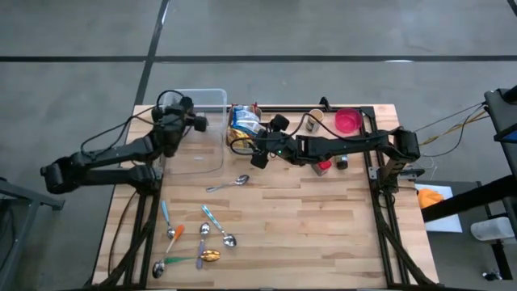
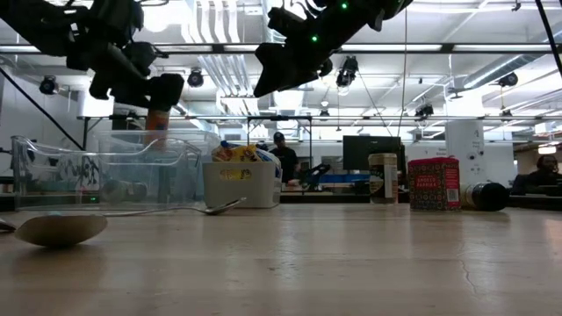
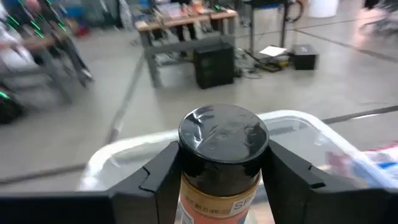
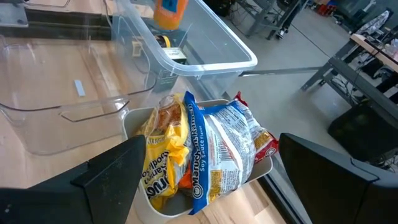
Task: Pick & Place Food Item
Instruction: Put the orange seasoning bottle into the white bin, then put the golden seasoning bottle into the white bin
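Observation:
A spice jar (image 3: 219,146) with a black lid and an orange label is held by my left gripper (image 1: 196,123) over the clear plastic bin (image 1: 207,100) at the table's far left. In the low view the jar (image 2: 156,120) hangs under that gripper (image 2: 136,86), at the bin's rim (image 2: 105,140). My right gripper (image 1: 258,155) stands open above the near side of a white basket (image 4: 140,121). The basket holds snack packets (image 4: 214,149), which show between its two fingers. My left gripper pinches the spice jar between its two fingers (image 3: 163,180), on the jar's sides just below the black lid (image 3: 222,186). The fingers come nearly level from the table's left. The jar stands upright, lid up, lifted clear of the table over the bin.
A second clear tray (image 1: 198,155) lies just nearer than the bin. Several spoons (image 1: 202,236) lie at the near left and one spoon (image 1: 230,183) lies mid-table. A pink bowl (image 1: 348,121), a red tin (image 2: 433,183) and small jars stand at the far right.

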`<control>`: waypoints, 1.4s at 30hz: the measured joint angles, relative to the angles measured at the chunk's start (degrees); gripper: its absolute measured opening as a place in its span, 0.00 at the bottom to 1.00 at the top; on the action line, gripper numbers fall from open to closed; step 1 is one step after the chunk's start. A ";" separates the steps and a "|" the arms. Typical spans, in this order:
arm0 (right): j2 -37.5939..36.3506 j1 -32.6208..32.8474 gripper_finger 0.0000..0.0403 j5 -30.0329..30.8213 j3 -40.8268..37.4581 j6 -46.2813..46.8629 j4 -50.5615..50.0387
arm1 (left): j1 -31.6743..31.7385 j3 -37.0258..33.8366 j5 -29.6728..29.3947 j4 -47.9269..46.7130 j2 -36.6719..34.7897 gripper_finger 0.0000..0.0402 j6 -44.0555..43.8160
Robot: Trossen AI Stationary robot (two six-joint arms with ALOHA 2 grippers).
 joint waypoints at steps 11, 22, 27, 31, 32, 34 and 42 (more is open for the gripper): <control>0.02 0.02 0.90 -0.04 0.00 0.00 0.18 | 7.52 -0.33 5.22 -0.78 8.40 0.52 -4.71; 0.02 0.00 0.90 -0.07 0.00 -0.02 0.40 | 11.50 0.58 14.06 0.97 14.51 0.46 -12.52; 0.04 0.00 0.90 -0.11 0.00 -0.20 0.42 | 11.52 1.17 14.13 -0.22 13.58 0.56 -11.66; 0.04 0.00 0.90 -0.13 0.00 -0.18 0.40 | 11.54 1.20 13.78 -0.57 13.51 0.67 -11.45; 0.04 0.00 0.90 -0.13 0.00 -0.15 0.40 | 11.54 1.20 13.80 -0.75 13.51 0.70 -11.53; 0.08 0.00 0.90 -0.13 0.00 -0.15 0.40 | 11.54 1.20 13.80 -0.87 13.51 0.75 -11.54; 0.09 0.02 0.90 -0.13 0.00 0.00 0.40 | 11.54 1.20 13.98 -0.92 13.46 0.88 -11.52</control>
